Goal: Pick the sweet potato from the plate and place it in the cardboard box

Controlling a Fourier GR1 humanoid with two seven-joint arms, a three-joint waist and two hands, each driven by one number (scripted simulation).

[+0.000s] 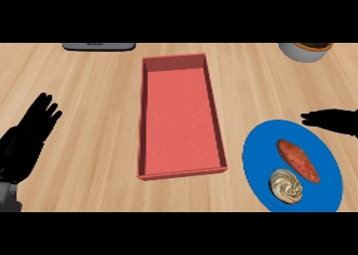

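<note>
Reddish sweet potato lying on blue plate, long red open box left of it

black left hand on grey forearm; right hand black.

Counter light wood grain, matt; box red, ribbed floor; plate smooth blue.

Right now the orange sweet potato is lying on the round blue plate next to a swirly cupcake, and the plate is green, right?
Not quite. The head view shows the round plate is blue, not green. The rest is right: the orange sweet potato lies on it next to the swirly cupcake.
</note>
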